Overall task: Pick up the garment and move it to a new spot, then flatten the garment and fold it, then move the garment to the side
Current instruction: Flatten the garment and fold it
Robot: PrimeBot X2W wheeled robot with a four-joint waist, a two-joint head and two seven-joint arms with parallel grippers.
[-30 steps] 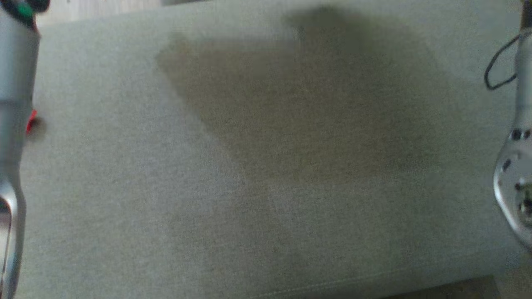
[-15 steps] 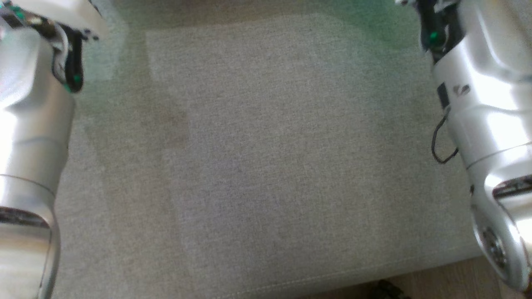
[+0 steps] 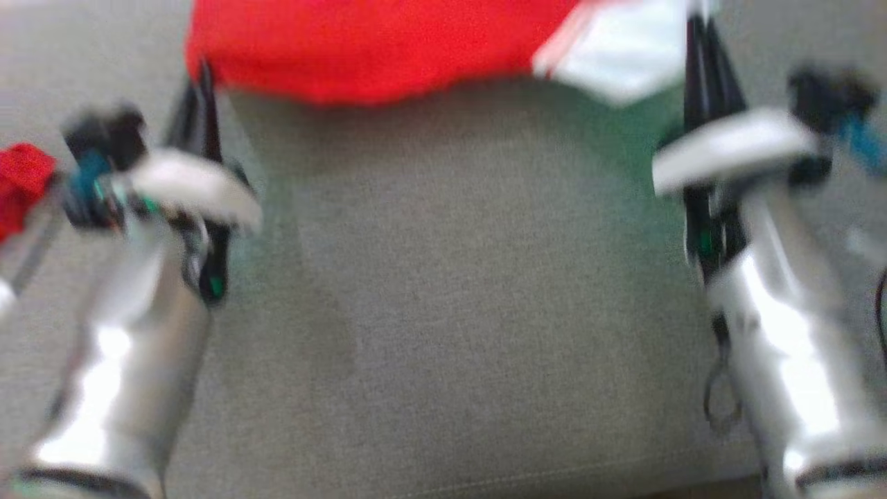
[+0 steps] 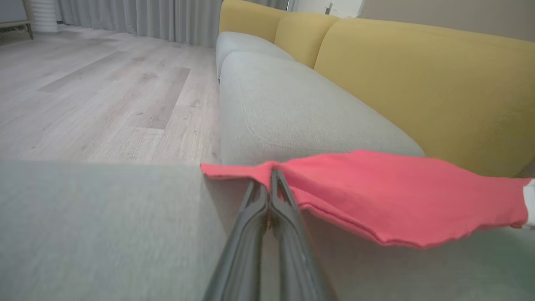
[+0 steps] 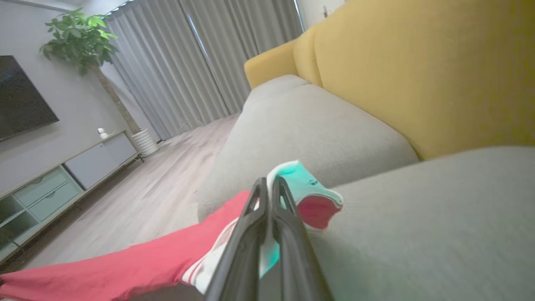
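The garment [image 3: 374, 48] is red with a white and teal part [image 3: 624, 55]. It hangs stretched between my two grippers above the grey sofa seat [image 3: 450, 277], at the top of the blurred head view. My left gripper [image 3: 203, 73] is shut on its red edge; in the left wrist view the closed tips [image 4: 272, 175] pinch the red cloth [image 4: 376, 196]. My right gripper [image 3: 696, 41] is shut on the white and teal end, and in the right wrist view [image 5: 267, 184] that cloth [image 5: 305, 184] sticks out past the fingertips.
Yellow backrests [image 4: 418, 83] rise behind the grey seat cushions. Wooden floor [image 4: 104, 92] lies beside the sofa. A low cabinet [image 5: 50, 179], a potted plant [image 5: 79, 37] and grey curtains [image 5: 200, 62] stand across the room. A small red patch [image 3: 21, 180] shows at the left edge.
The head view has shifted a lot. Both grippers and the stretched red garment have come into it at the top, where only forearms and bare cushion showed before.
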